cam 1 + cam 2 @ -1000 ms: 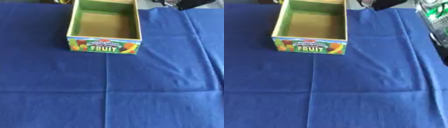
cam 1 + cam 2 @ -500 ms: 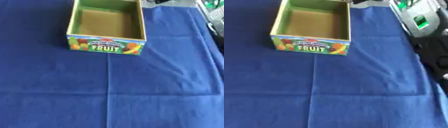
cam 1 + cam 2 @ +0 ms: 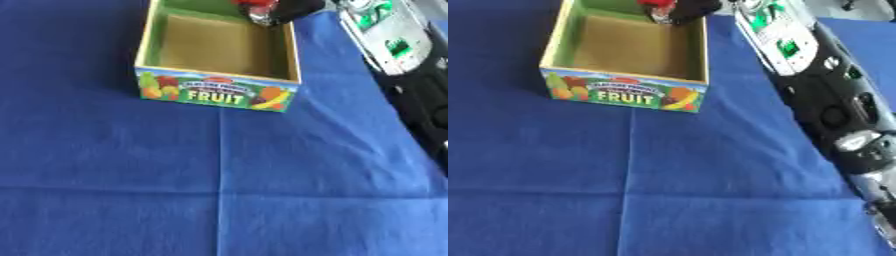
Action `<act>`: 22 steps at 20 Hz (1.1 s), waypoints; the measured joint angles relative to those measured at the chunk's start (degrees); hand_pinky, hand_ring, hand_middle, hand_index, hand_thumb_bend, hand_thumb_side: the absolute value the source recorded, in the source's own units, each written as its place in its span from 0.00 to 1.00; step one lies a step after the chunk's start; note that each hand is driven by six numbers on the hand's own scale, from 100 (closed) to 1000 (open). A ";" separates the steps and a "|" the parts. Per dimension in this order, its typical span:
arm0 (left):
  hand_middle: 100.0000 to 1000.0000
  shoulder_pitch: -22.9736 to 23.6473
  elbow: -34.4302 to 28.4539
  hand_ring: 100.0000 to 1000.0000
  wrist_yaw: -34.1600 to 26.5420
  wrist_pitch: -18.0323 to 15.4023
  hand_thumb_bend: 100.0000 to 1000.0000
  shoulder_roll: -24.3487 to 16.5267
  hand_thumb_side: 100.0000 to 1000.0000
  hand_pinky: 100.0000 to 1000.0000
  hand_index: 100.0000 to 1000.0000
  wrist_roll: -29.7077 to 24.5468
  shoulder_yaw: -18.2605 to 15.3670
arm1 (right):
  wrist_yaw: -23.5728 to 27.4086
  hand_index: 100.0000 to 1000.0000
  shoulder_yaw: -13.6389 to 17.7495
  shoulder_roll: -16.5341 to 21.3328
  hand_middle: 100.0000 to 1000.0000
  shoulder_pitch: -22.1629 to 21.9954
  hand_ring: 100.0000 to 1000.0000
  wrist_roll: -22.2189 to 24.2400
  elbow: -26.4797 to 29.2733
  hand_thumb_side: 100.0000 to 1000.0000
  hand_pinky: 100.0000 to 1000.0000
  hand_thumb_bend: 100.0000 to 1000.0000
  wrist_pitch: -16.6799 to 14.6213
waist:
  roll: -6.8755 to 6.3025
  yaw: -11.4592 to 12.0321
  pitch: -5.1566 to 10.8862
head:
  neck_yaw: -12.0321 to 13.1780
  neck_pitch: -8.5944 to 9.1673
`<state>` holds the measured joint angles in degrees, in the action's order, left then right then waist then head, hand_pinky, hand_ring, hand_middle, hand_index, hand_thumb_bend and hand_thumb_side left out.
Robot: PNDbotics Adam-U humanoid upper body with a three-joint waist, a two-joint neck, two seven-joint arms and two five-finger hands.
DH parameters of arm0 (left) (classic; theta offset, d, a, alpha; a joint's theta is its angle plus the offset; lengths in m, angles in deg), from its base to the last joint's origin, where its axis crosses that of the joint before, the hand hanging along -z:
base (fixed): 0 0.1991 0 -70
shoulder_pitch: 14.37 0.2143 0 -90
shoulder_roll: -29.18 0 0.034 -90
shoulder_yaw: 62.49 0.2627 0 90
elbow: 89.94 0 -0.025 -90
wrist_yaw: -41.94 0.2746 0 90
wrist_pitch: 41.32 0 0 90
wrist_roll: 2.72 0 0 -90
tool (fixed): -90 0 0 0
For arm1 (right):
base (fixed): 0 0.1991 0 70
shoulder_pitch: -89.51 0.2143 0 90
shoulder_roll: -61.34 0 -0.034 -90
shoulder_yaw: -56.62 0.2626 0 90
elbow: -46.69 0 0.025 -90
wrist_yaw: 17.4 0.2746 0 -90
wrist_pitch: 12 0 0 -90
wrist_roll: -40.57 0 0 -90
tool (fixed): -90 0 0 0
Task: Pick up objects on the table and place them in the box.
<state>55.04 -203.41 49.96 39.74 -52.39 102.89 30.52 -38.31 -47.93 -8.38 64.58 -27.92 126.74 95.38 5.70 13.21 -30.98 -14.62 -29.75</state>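
Robot hand: my right robot hand [image 3: 278, 10] sits at the box's far rim, fingers seemingly curled on a red thing [image 3: 249, 4], partly cut off.
Box: box [image 3: 626, 95] looks empty, on the blue worktop [image 3: 667, 200].
Risk: I judge that releasing now may drop the red thing on the rim and outside.
Views: the right eye shows more of my forearm [image 3: 824, 100]; both clip it.
Left robot hand: unseen.

Even, bright light; soft motion blur throughout, no glare.

right hand [image 3: 682, 9] and red object [image 3: 656, 2], cut off at top edge
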 measured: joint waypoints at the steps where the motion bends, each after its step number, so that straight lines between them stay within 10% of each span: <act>1: 0.51 -0.26 0.00 0.48 -0.03 -0.03 0.00 0.00 1.00 0.31 0.77 -0.09 0.06 | -0.21 0.62 -0.38 -0.07 0.45 0.00 0.54 0.48 -0.52 0.23 0.22 0.00 -0.44 | 0.16 0.47 -0.21 | -0.22 0.21; 15: 0.51 -0.60 0.00 0.48 -0.46 0.02 0.00 0.01 1.00 0.30 0.77 -0.54 0.31 | -9.70 0.78 -3.12 -2.60 0.57 1.49 0.63 2.74 -5.72 0.28 0.39 0.00 -5.23 | 0.33 1.27 -0.59 | -1.50 1.21; 22: 0.51 -0.49 0.00 0.48 -0.46 0.14 0.00 0.01 1.00 0.31 0.77 -0.66 0.31 | -13.66 0.94 -2.85 -2.74 0.78 1.82 0.83 2.04 -5.84 0.81 0.65 0.00 -6.83 | 0.32 0.96 -0.81 | -1.50 1.25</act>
<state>54.55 -203.41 49.49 39.88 -52.39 102.23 30.83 -51.97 -50.78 -11.12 66.41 -25.88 120.90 88.54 6.02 14.17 -31.78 -16.11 -28.50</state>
